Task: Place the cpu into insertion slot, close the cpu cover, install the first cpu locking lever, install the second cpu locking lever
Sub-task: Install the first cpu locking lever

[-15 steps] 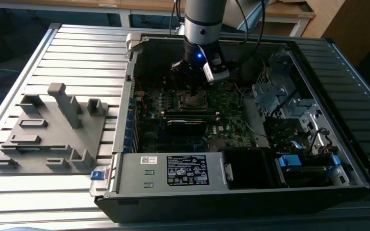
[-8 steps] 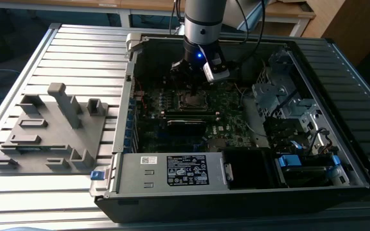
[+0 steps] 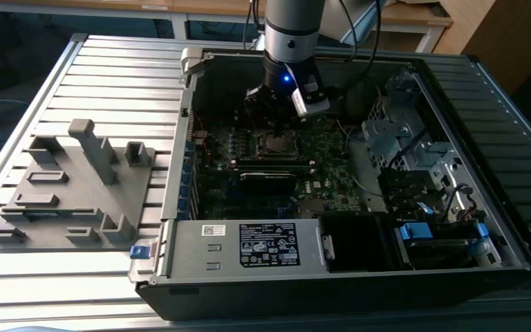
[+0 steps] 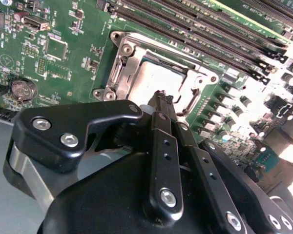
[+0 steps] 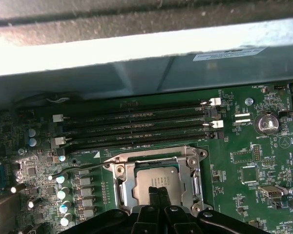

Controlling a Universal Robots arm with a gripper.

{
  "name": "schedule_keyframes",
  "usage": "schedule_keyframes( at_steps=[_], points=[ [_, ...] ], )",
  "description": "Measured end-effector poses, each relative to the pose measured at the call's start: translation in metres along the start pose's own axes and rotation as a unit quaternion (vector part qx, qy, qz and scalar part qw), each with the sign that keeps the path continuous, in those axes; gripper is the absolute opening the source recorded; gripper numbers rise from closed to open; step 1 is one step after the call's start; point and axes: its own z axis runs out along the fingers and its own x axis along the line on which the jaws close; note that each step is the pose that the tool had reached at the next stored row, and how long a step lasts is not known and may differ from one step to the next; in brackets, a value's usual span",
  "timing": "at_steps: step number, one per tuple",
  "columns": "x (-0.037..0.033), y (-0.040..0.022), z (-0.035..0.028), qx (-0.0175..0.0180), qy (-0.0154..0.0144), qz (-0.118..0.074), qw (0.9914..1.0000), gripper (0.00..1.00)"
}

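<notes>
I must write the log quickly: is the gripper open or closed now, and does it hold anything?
Gripper: closed, holding nothing that can be seen, its tip just over the cpu.

Looks like a robotics lab: open desktop PC case (image 3: 339, 294) on a slotted aluminium table (image 3: 118, 76), grey fixture block (image 3: 72, 197) beside it.

Silver cpu (image 5: 154, 179) flat in insertion slot (image 5: 119, 183); cpu cover (image 5: 187, 174) down.
</notes>
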Motion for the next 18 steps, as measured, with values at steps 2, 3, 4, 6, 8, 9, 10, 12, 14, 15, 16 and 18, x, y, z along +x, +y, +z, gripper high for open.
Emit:
schedule_keyframes(
  at_steps=[2, 3, 4, 6, 8, 9, 10, 12, 14, 15, 16, 18],
  points=[
    [0.0, 0.0, 0.0, -0.0001, 0.0, 0.0, 1.0, 0.1],
    [0.0, 0.0, 0.0, 0.0, 0.0, 0.0, 1.0, 0.1],
    [0.0, 0.0, -0.0001, 0.0, 0.0, 0.0, 1.0, 0.1],
    [0.0002, -0.0001, -0.0001, 0.0001, 0.0, 0.0, 1.0, 0.1],
    [0.001, -0.0001, -0.0002, 0.0001, 0.0, 0.0, 1.0, 0.1],
    [0.0012, -0.0002, -0.0002, 0.0001, 0.0, 0.0, 1.0, 0.1],
    [0.0013, -0.0002, -0.0001, 0.0, 0.0, 0.0, 1.0, 0.1],
    [0.0015, -0.0002, -0.0001, 0.0, 0.0, 0.0, 1.0, 0.1],
    [0.0015, -0.0002, -0.0003, 0.0, -0.0001, 0.0, 1.0, 0.1],
    [0.0015, -0.0002, -0.0006, 0.0001, 0.0, 0.0, 1.0, 0.1],
    [0.0015, -0.0003, -0.001, 0.0002, 0.0, 0.0, 1.0, 0.1],
    [0.0015, -0.0002, -0.0019, 0.0001, 0.0, 0.0, 1.0, 0.1]
  ],
)
